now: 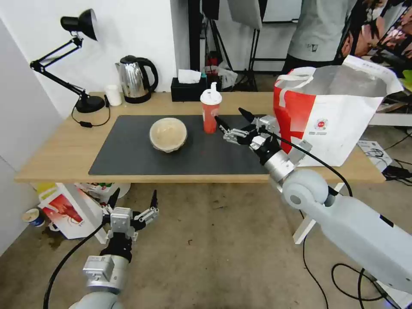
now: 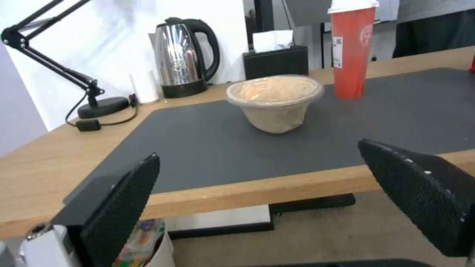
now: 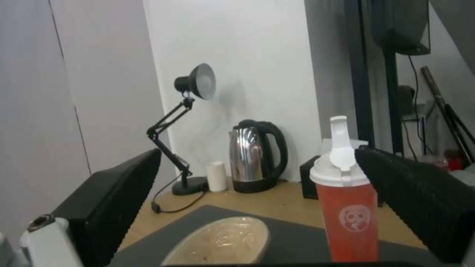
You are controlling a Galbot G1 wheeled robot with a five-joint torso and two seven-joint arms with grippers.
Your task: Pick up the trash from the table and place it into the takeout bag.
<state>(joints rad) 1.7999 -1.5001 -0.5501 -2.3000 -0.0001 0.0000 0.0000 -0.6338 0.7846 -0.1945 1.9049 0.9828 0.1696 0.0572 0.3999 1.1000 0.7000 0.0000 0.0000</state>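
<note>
Head view shows the right gripper (image 1: 231, 121) over the mat (image 1: 128, 154), just beside the red cup (image 1: 210, 110) on the bag's side. Its fingers are spread wide, one tip near the cup's lid, and they hold nothing. From the right wrist view the cup (image 3: 346, 207) stands upright between the two dark fingers (image 3: 421, 193), closer to that one, with its white spouted lid on.

The bowl (image 1: 168, 134) sits on the mat, near the cup and farther from the bag, its clear lid in place. The bag (image 1: 334, 111) stands open at the table's (image 1: 56, 154) right end, foil lining showing, red panel facing the mat.

The left gripper (image 1: 133, 204) hangs in front of the table's front edge, over the floor, fingers wide apart and empty. Its wrist view looks across the table edge at the bowl (image 2: 275, 101) and the cup (image 2: 351, 52).

Along the back stand a lamp (image 1: 77, 60), a kettle (image 1: 136, 79) and a tissue box (image 1: 188, 86).
</note>
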